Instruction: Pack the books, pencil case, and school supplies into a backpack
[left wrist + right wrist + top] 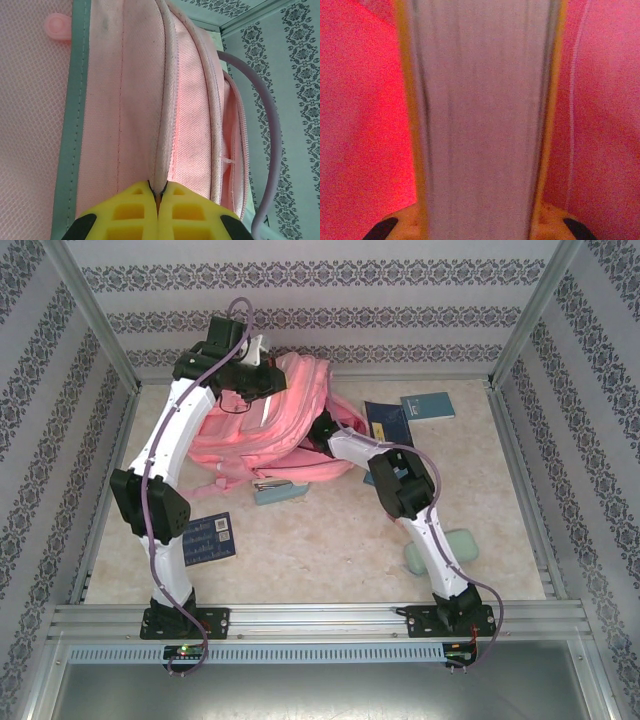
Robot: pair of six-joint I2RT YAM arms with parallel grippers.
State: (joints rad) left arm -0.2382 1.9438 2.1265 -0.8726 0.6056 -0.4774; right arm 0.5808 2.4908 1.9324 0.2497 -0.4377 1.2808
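Note:
The pink backpack (285,410) lies at the back middle of the table. My left gripper (159,192) is shut on a piped edge of the backpack (165,100), at the bag's top in the top view. My right gripper (477,227) is inside the bag, with pink fabric on both sides. It is shut on a book (480,115) with yellow covers, whose page edges face the camera. Two navy books (210,538) (388,422) and a teal book (428,405) lie on the table. A pale green pouch (458,543), perhaps the pencil case, lies half hidden by the right arm.
A small pale teal flat item (281,493) with a metal clip beside it lies just in front of the backpack. Patterned walls and metal posts enclose the table on three sides. A pale cable (270,125) loops beside the bag in the left wrist view.

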